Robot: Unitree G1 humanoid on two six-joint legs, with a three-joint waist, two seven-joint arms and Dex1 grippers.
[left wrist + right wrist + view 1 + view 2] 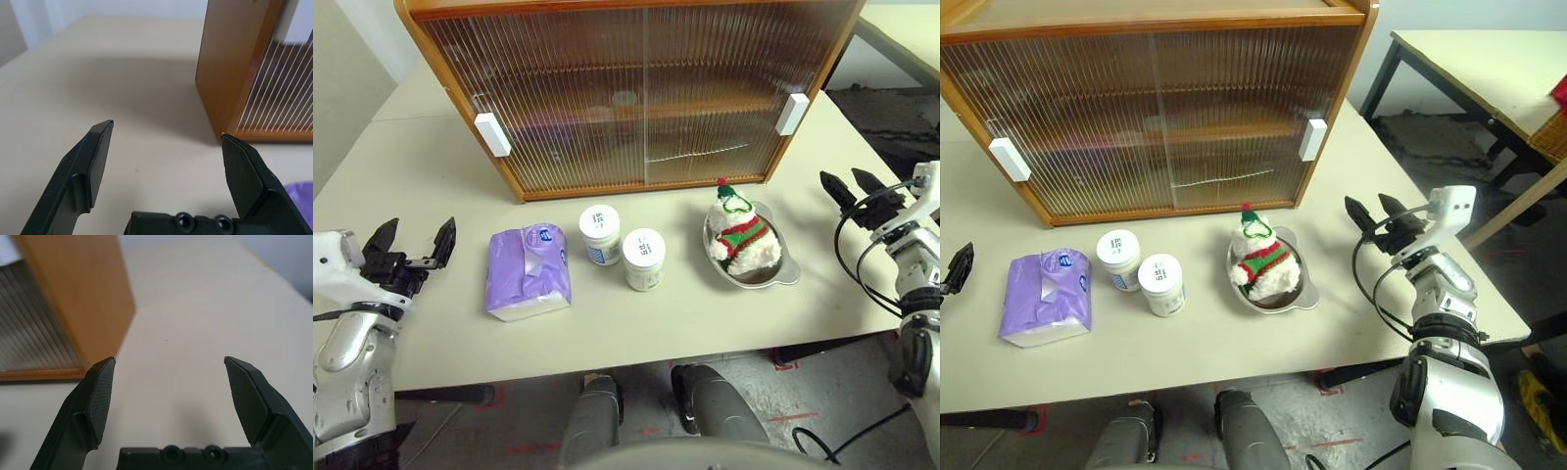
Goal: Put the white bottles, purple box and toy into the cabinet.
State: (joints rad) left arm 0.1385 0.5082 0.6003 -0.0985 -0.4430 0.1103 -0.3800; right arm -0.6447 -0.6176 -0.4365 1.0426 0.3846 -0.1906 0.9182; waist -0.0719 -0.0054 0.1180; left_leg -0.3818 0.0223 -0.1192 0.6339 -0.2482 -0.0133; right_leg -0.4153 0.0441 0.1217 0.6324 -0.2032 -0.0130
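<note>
Bright, even overhead light washes the pale bench (431, 166); shadows are soft and short. Faint reflections streak the cabinet (636, 98) and its ribbed doors. In the wrist views the black fingers (93, 161) sit sharp, while the bench beyond them and the cabinet's side go softly out of focus. The head views bow slightly at their edges.
</note>
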